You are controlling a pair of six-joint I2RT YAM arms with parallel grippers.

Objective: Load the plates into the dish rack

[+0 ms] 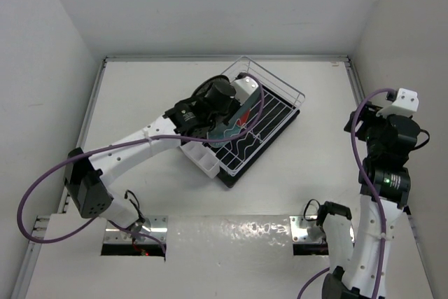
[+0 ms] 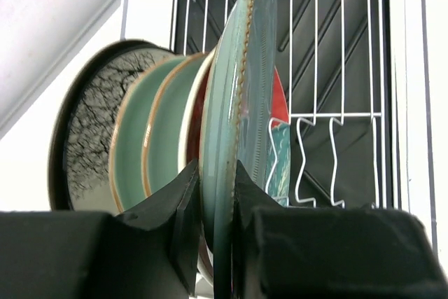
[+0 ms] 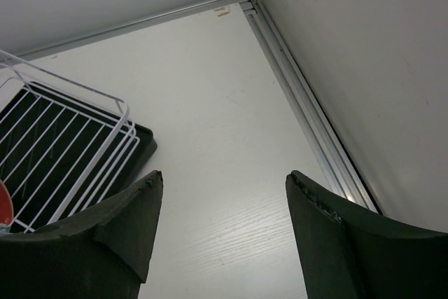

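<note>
Plate: round grey-teal glazed plate (image 2: 238,89), upright so its edge can slot between wires.
Left gripper (image 2: 215,197): I pinch its near rim.
Rack: white wire dish rack (image 2: 336,113) beyond my fingertips; stood plates (image 2: 157,134) just left.
Right gripper (image 3: 224,194): spread wide, empty, well apart.

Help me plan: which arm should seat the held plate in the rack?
Left. The left gripper is shut on the grey-teal plate, upright over the dish rack; the right gripper is open and empty beside it.
</note>
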